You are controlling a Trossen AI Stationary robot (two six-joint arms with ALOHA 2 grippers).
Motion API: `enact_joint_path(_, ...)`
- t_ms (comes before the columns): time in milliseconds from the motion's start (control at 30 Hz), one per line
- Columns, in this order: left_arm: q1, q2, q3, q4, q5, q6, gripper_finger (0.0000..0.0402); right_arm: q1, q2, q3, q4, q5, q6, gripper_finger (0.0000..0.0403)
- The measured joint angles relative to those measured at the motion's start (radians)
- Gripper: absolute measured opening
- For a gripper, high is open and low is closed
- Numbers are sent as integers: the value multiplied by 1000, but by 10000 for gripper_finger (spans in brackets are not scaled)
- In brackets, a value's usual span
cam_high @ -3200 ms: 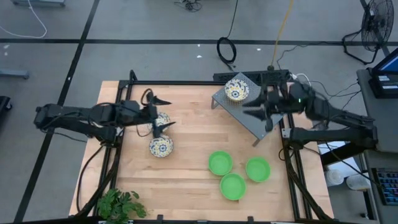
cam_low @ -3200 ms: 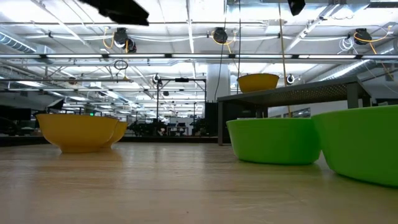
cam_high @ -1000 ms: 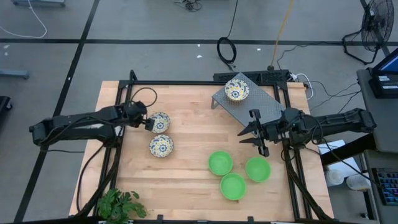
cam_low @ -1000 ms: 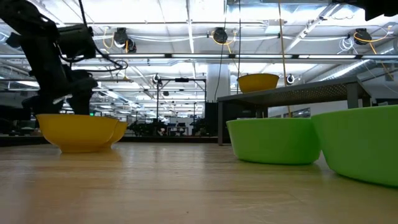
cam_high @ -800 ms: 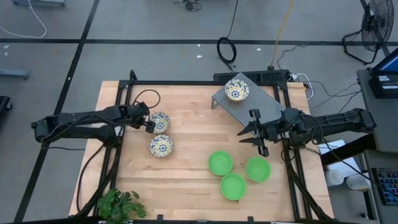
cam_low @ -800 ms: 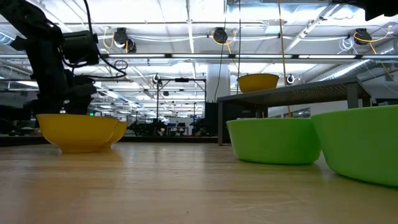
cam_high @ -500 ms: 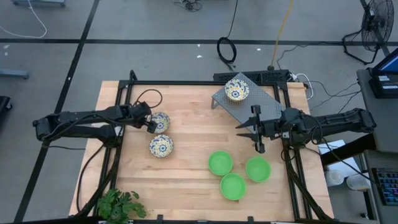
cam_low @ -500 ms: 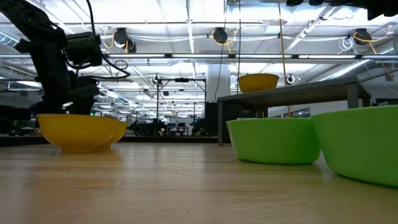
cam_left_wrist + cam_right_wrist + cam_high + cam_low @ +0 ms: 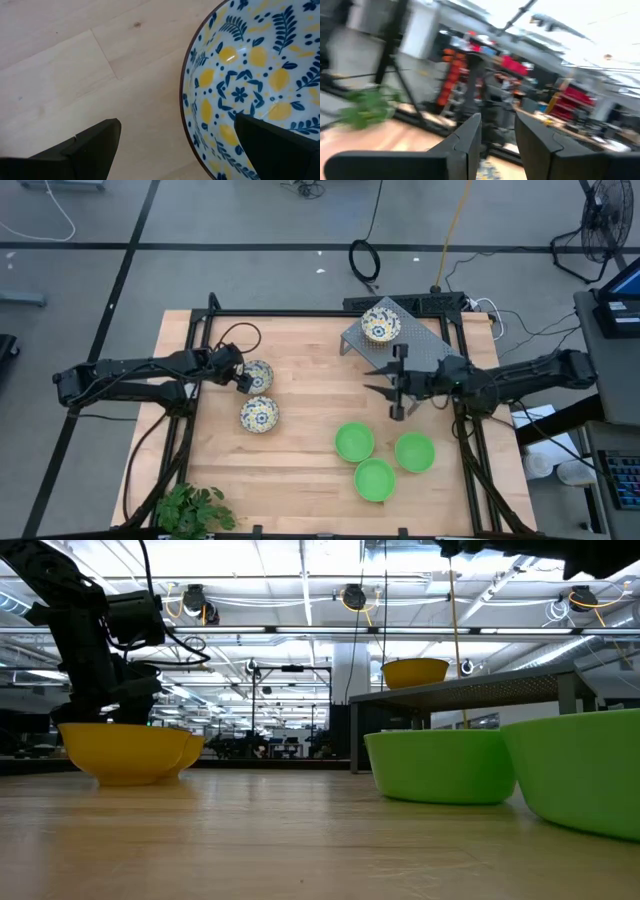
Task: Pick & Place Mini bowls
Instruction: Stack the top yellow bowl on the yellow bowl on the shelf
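Observation:
Two floral mini bowls (image 9: pixel 257 375) (image 9: pixel 259 414) sit on the table's left half, and a third (image 9: pixel 380 325) sits on the grey rack (image 9: pixel 415 355). Three green bowls (image 9: pixel 354 442) (image 9: pixel 414 451) (image 9: pixel 374 479) rest near the front right. My left gripper (image 9: pixel 244 381) is open, pointing down astride the left rim of the farther floral bowl (image 9: pixel 250 75). My right gripper (image 9: pixel 368 380) hangs high by the rack's near-left edge, pointing toward the table's left and slightly up. Its fingers (image 9: pixel 470 145) are apart with nothing between them. My left gripper comes from above with one finger (image 9: pixel 270 145) inside the floral bowl and the other (image 9: pixel 85 150) outside its left rim (image 9: pixel 187 100). The bowl stands upright on the table. Whether either finger touches it I cannot tell.
A potted plant (image 9: pixel 190 508) stands at the table's near left corner. The middle of the wooden table (image 9: pixel 310 395) is bare. In the low view the yellow bowl sides (image 9: pixel 125 750) show at left, and the green bowls (image 9: pixel 440 765) and rack (image 9: pixel 480 690) at right.
My right gripper has gone toward the table's left, from beside the rack's near edge out over the table, and has tipped upward. Its finger gap looks unchanged. The bowls have kept their places.

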Motion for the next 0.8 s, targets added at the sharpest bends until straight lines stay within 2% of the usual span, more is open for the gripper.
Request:
enact_joint_path(167,0,0,0,0,0,2,390,-1,67,6,120,229,13,105)
enact_joint_path(233,0,0,0,0,0,5,390,-2,68,10,123,263,17,105)
enact_joint_path(633,0,0,0,0,-1,22,390,0,68,10,105,258,11,105)
enact_joint_path(800,1,0,0,0,-34,-18,390,0,68,10,99,258,-12,105)
